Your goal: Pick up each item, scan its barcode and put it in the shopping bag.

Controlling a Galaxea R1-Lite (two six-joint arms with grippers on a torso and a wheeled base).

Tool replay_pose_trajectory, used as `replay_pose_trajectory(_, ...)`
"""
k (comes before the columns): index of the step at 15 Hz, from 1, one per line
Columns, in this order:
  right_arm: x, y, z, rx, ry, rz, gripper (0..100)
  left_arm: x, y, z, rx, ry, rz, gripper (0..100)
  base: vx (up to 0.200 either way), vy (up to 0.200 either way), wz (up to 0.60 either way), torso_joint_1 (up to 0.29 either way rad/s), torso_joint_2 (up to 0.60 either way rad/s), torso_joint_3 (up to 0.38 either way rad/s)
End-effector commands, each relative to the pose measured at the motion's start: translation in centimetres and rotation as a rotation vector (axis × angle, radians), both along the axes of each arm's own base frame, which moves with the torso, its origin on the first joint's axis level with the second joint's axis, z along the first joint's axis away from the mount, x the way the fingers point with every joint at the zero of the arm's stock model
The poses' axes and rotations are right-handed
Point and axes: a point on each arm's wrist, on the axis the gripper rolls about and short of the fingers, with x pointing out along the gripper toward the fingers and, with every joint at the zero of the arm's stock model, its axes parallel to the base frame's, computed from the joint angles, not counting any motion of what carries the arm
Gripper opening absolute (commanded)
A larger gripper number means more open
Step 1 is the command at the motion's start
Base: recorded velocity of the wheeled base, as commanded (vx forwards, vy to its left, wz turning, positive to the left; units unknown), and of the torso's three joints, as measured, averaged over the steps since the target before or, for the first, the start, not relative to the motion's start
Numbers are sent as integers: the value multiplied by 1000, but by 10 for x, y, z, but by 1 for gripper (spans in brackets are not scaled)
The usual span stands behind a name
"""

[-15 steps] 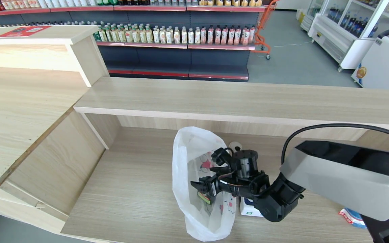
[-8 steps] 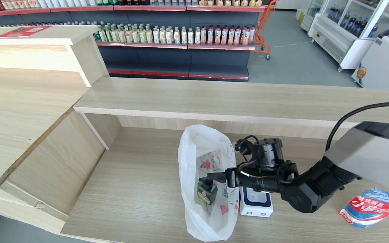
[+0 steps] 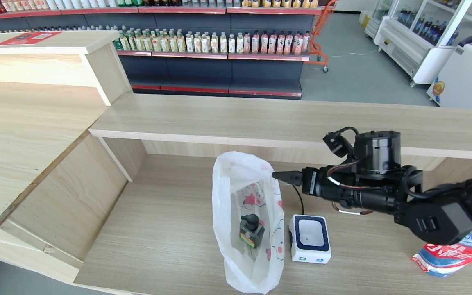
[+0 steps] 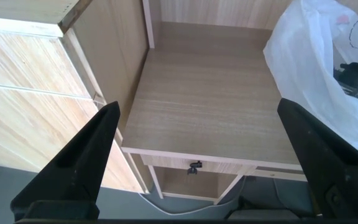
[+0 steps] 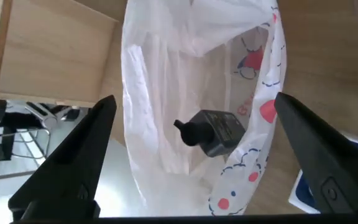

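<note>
Bare desk surface (image 3: 166,229) lies open left of the shopping bag (image 3: 223,229), up to the side panel (image 3: 72,200). Right of the bag the barcode scanner (image 3: 309,238) stands just beside it, a snack packet (image 3: 453,254) farther right. The raised counter ledge (image 3: 285,119) closes the far side.

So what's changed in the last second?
The right gripper let go of the small dark bottle inside the white plastic shopping bag, then pulled up and back toward the robot's right, jaws open. The white barcode scanner and red-and-blue packet stayed put.
</note>
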Motion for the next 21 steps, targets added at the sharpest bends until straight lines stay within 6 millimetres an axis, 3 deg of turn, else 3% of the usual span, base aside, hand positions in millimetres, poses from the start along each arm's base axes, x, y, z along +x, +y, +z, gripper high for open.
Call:
replay_pose_trajectory(1,-29,-17,41,-30,-104,-54,100,0,0,0,-1,-1,0,100,0,0,0,0,0,0)
replay_pose_trajectory(2,-55,-46,47,-260,-44,-145,100,0,0,0,-1,-1,0,100,0,0,0,0,0,0)
replay_pose_trajectory(3,-83,-64,52,-358,1,-205,100,0,0,0,-1,-1,0,100,0,0,0,0,0,0)
replay_pose_trajectory(5,-126,-85,53,-523,59,-321,100,0,0,0,-1,-1,0,100,0,0,0,0,0,0)
replay_pose_trajectory(6,-134,-89,56,-530,46,-343,100,0,0,0,-1,-1,0,100,0,0,0,0,0,0)
replay_pose_trajectory(8,-134,-94,68,-405,21,-342,100,0,0,0,-1,-1,0,100,0,0,0,0,0,0)
replay_pose_trajectory(10,-126,-88,87,-188,-129,-250,100,0,0,0,-1,-1,0,100,0,0,0,0,0,0)
replay_pose_trajectory(12,-123,-89,87,-52,-173,-176,100,0,0,0,-1,-1,0,100,0,0,0,0,0,0)
replay_pose_trajectory(21,-125,-99,87,-61,-148,-220,100,0,0,0,2,-1,-2,100,0,0,0,0,0,0)
